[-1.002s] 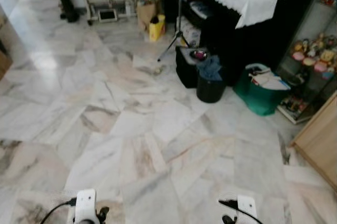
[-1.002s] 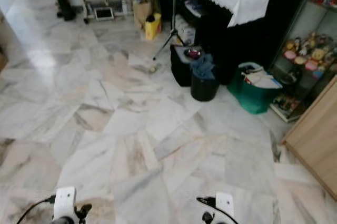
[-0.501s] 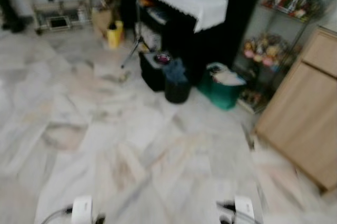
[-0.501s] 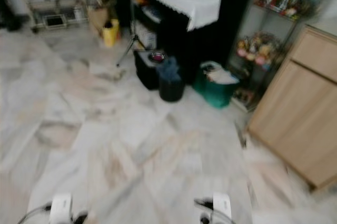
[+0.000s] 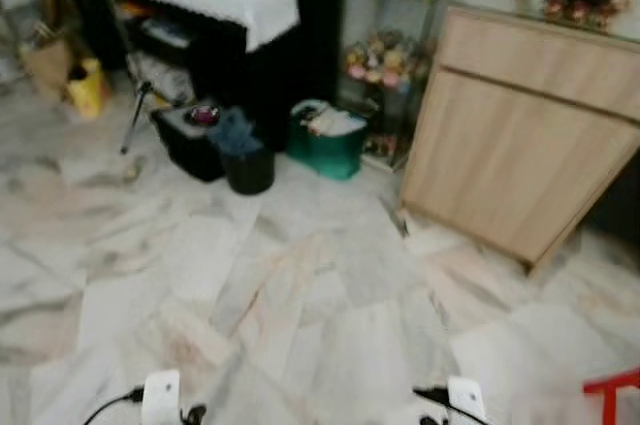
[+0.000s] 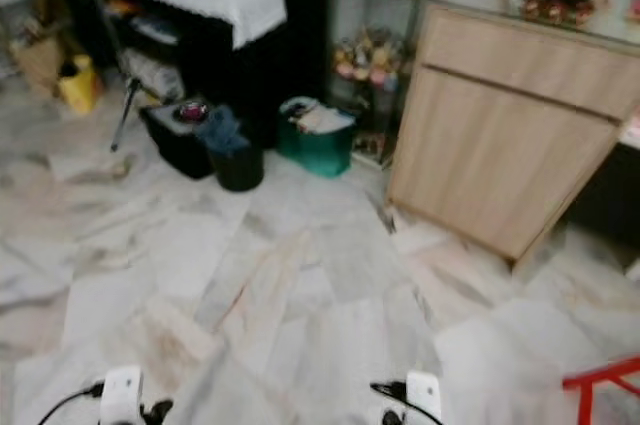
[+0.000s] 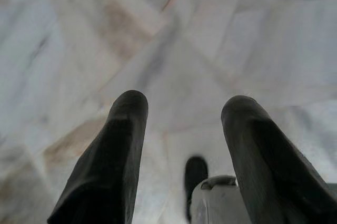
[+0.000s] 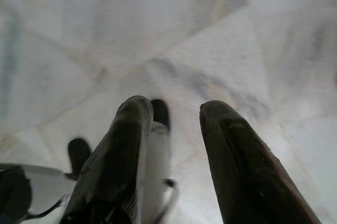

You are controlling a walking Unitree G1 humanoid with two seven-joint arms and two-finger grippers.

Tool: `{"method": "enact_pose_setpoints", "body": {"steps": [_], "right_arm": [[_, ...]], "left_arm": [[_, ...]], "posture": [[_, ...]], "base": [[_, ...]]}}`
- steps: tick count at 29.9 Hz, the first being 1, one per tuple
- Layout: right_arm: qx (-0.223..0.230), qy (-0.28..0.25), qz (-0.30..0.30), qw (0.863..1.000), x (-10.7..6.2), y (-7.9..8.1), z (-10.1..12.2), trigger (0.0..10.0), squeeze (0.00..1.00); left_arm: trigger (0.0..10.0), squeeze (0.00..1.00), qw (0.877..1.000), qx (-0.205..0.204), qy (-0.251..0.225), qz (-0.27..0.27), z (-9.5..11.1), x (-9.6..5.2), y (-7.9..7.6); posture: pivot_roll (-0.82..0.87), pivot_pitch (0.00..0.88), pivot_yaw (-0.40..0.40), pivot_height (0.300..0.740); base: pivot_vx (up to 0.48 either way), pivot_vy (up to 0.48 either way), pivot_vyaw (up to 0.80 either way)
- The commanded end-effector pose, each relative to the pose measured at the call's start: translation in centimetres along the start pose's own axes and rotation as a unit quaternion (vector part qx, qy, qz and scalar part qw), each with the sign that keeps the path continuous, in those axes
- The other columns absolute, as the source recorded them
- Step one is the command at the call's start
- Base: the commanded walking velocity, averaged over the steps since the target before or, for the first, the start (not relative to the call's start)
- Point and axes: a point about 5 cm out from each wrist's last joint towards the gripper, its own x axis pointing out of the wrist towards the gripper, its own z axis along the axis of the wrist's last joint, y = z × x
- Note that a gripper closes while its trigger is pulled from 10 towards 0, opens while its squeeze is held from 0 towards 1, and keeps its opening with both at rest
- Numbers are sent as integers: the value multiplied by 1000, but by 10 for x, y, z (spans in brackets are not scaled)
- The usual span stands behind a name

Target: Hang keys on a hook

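Both arms idle, left gripper (image 7: 181,129) & right gripper (image 8: 174,129) fingers parted, empty; no keys/hook seen, so keep scanning slowly past light wooden cabinet (image 5: 520,135) at 1 o'clock, veined marble floor (image 5: 300,285) blurry.

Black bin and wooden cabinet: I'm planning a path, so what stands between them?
In the left eye view, a green basket stuffed with papers stands between the black bin and wooden cabinet.

The whole room is blurred, so the trinkets on the shelf (image 5: 385,50) cannot be made out. A red frame (image 5: 612,393) is cut off at the picture's edge, as are both arms
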Motion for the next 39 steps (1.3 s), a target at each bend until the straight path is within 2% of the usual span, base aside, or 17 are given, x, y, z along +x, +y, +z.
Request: {"method": "enact_pose_setpoints", "body": {"steps": [1,17,34,39], "right_arm": [[4,-3,2,1000,1,4,4,10000,0],[-12,-3,6,1000,1,5,6,10000,0],[-9,-8,7,1000,1,5,9,10000,0],[-4,-12,8,1000,1,4,10,10000,0]], "left_arm": [[10000,0,1000,8,15,2,-7,-2,5],[10000,0,1000,-2,13,4,-5,-2,5],[10000,0,1000,-6,10,4,-2,0,3],[10000,0,1000,-8,10,4,-2,0,2]], "posture": [[57,0,-4,740],[80,0,-25,740],[76,0,-21,740],[74,0,-26,740]], "base": [[0,0,-769],[0,0,-758],[0,0,-733],[0,0,0]]}}
